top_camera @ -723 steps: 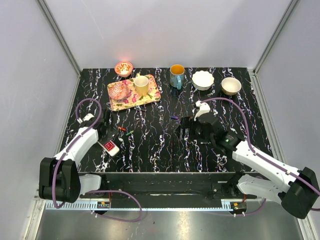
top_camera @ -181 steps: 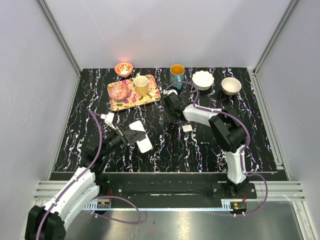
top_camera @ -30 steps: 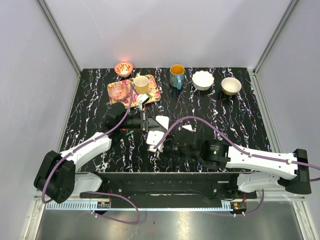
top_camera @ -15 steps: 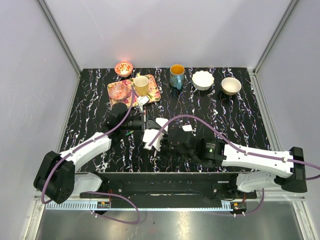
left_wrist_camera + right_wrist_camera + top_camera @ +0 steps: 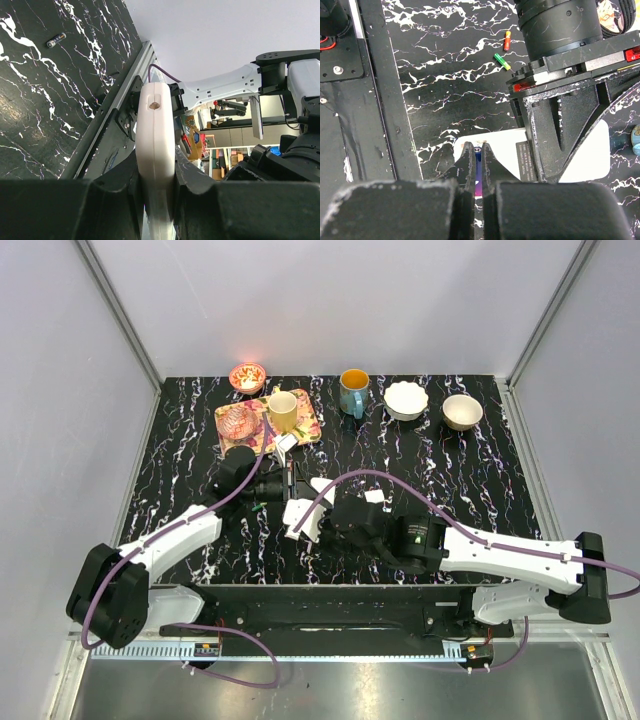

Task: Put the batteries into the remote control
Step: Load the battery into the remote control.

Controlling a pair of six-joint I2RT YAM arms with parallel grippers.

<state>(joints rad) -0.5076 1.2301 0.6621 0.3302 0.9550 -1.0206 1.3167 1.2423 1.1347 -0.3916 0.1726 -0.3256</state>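
The white remote control (image 5: 300,512) is held off the table, with my left gripper (image 5: 290,483) shut on it. In the left wrist view the remote (image 5: 155,115) stands edge-on between the left gripper's (image 5: 155,170) fingers. My right gripper (image 5: 476,146) is shut on a slim purplish battery (image 5: 478,167), whose tip is at the remote's white back (image 5: 502,150). On the table beyond lie a red battery (image 5: 507,40) and a green battery (image 5: 502,61). Another battery (image 5: 56,40) lies on the table in the left wrist view.
A small white square cover piece (image 5: 375,497) lies right of the remote. At the back stand a floral tray (image 5: 300,432) with a cup and a pink bowl, a small bowl (image 5: 247,376), a blue mug (image 5: 353,392) and two bowls (image 5: 406,400) (image 5: 462,411).
The left gripper has lifted the remote and brought it farther back and to the right. The right gripper has moved slightly left up to it with the battery.
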